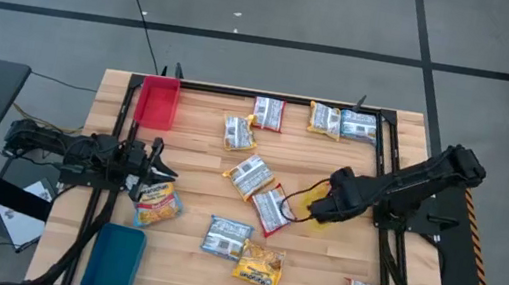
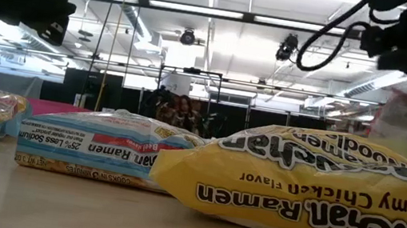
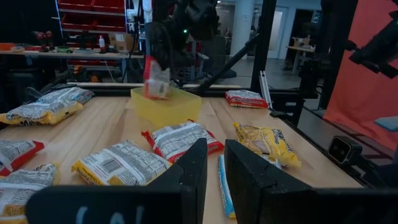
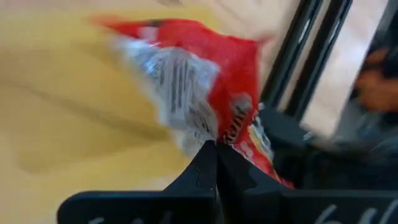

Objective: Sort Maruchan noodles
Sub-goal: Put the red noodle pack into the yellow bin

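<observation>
Crinkled plastic ramen packets (image 1: 252, 176) lie scattered across the wooden table (image 1: 201, 160), from the left edge to the far right corner. At left, the left gripper (image 1: 153, 161) waits beside a blue-edged packet (image 1: 156, 204), fingers (image 3: 198, 163) parted only slightly and holding nothing. Right of centre, the right gripper (image 1: 317, 211) has its fingers pinched tight on one edge of a red-edged packet (image 4: 199, 74), which hangs over the yellow tray (image 3: 165, 104). Each packet looks light and slippery, its noodle block likely brittle; the flat sealed rim seems the safest place to take hold.
</observation>
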Controlling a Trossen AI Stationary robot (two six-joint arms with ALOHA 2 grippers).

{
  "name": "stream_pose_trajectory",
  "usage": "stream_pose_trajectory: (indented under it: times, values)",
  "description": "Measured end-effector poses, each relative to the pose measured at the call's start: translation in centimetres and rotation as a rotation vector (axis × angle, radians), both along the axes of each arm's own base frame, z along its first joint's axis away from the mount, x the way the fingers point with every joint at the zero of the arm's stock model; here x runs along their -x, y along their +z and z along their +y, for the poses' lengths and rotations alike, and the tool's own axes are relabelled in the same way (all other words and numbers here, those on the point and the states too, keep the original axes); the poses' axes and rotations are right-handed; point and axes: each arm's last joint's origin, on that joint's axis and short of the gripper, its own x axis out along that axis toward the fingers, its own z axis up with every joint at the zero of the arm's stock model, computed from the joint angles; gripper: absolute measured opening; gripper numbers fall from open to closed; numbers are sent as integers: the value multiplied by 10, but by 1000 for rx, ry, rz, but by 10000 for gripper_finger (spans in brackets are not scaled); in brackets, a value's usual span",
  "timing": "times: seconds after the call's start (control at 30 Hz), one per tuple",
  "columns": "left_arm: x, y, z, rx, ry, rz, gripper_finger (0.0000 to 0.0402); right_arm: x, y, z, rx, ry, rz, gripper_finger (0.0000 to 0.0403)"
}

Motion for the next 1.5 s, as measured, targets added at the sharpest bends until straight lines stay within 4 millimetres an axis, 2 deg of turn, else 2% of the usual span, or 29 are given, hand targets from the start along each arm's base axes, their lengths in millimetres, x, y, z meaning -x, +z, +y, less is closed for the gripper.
stream_pose_trajectory:
  times: [0.17,0.37,0.5,0.67,0.77,0.9,1.07,1.2,1.33,1.5]
  values:
    - [0,0,0,1,0,-3,62,1,-16,-5,-3,-136,-42,3]
    - [0,0,0,0,0,0,62,16,-34,-17,32,-235,74,4]
    - [0,0,0,0,0,0,62,25,-36,-23,40,-294,169,4]
    - [0,0,0,0,0,0,62,25,-36,-26,46,-286,165,5]
    - [0,0,0,0,0,0,62,25,-36,-29,44,-263,169,20]
    - [0,0,0,0,0,0,62,25,-33,-33,21,-251,167,69]
    - [0,0,0,0,0,0,62,21,-19,-38,2,-237,100,143]
    - [0,0,0,0,0,0,62,0,-12,-33,-14,-149,-83,176]
    - [0,0,0,0,0,0,62,-20,-21,-31,-78,-62,-276,172]
    - [0,0,0,0,0,0,62,-8,-50,-48,-74,-151,-219,134]
